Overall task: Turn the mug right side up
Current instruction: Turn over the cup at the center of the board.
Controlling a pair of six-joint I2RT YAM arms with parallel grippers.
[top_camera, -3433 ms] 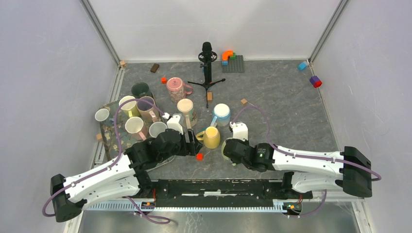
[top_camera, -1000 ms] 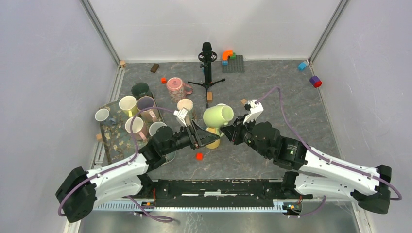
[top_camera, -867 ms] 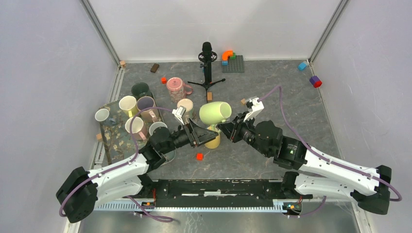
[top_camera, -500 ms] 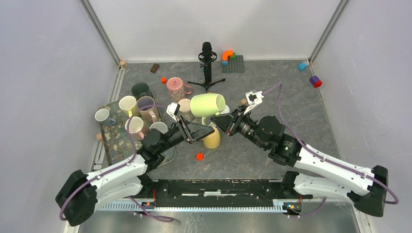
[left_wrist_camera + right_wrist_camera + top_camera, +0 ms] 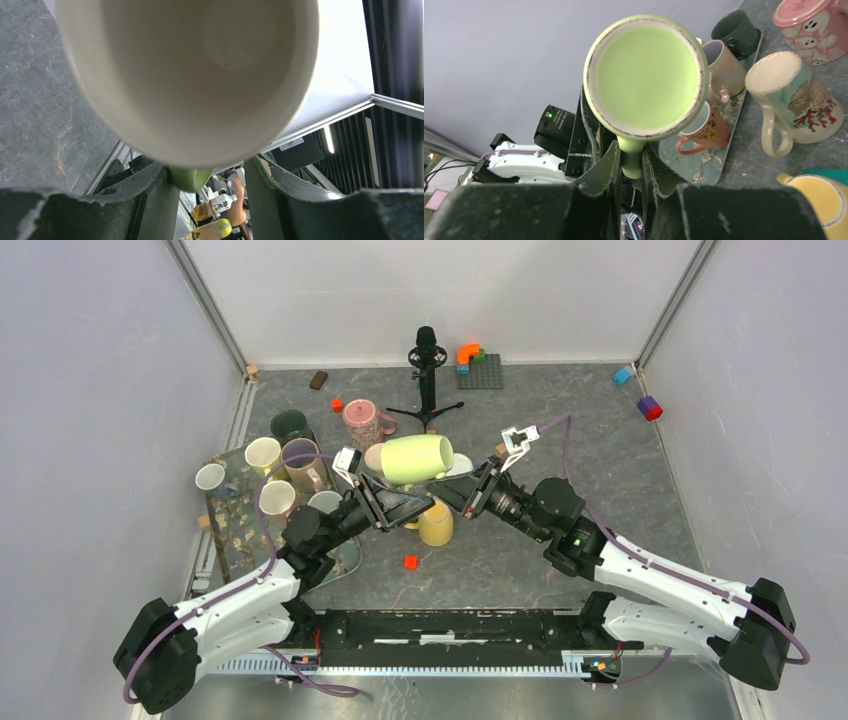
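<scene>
Green mug [image 5: 415, 458] hangs sideways above mid-bench [image 5: 600, 440], handle pinched in the right gripper [image 5: 631, 160]; left gripper [image 5: 207, 174] half-open beneath. A mistimed handover could drop it onto the yellow mug [image 5: 437, 525]

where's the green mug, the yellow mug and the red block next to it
green mug [image 5: 415, 458]: top view, on its side wall
yellow mug [image 5: 437, 528]: top view, on its upturned base
red block [image 5: 410, 562]: top view, on its top face

The mug [image 5: 200, 75] looms close, handle seemingly inside the end effector [image 5: 207, 172].
</scene>
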